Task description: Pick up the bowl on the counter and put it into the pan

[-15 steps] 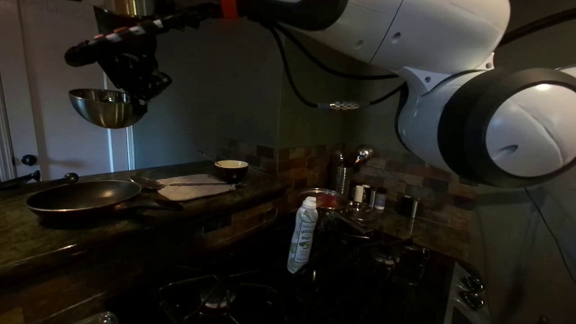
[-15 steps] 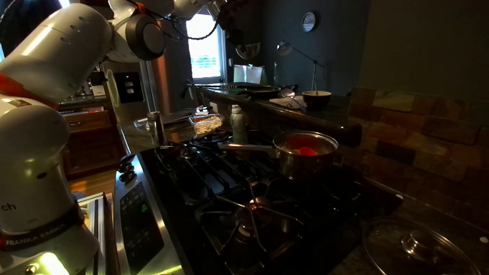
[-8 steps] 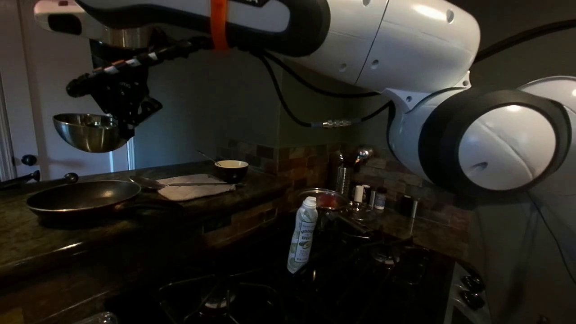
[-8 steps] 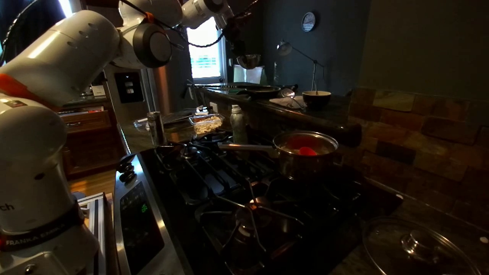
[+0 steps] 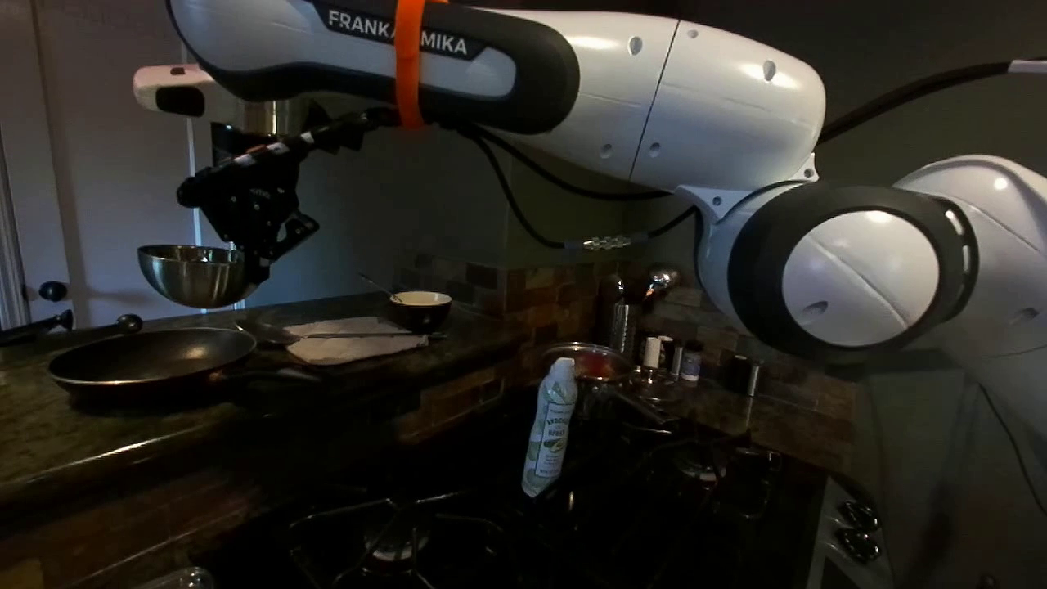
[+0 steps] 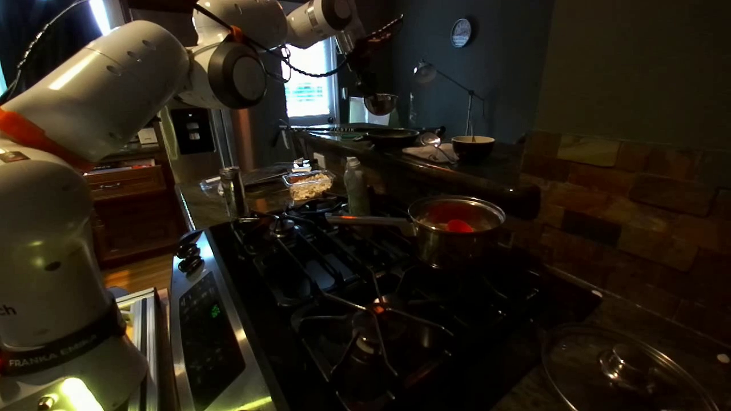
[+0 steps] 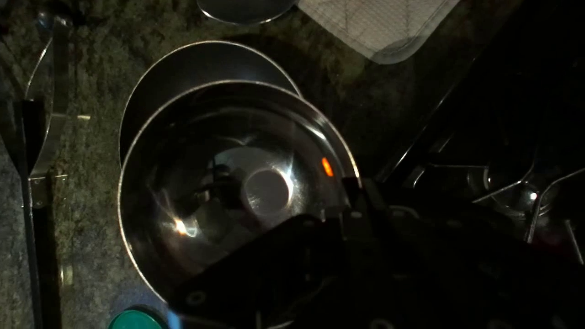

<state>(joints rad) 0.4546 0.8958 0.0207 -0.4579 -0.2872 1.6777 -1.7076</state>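
Note:
The shiny steel bowl [image 5: 190, 278] hangs upright in the air above the counter, held at its rim. It also shows in an exterior view [image 6: 381, 105] and fills the middle of the wrist view [image 7: 267, 192]. My gripper [image 5: 257, 268] is shut on the bowl's rim, with one finger inside and one outside; the rim runs between the fingertips in the wrist view [image 7: 358, 185]. The dark frying pan [image 5: 151, 360] lies on the counter below the bowl. In the wrist view the bowl covers most of the pan [image 7: 215, 61], whose far edge shows beyond it.
A white cloth [image 5: 352, 343] with a long spoon and a dark bowl with a cream inside [image 5: 420, 311] lie right of the pan. A spray can [image 5: 550, 429] and a pot [image 6: 457, 242] stand on the stove. A green lid [image 7: 137, 321] shows in the wrist view.
My gripper has come down with the bowl towards the pan. In both exterior views it has lately also shifted a little to the right. The pan has not moved.

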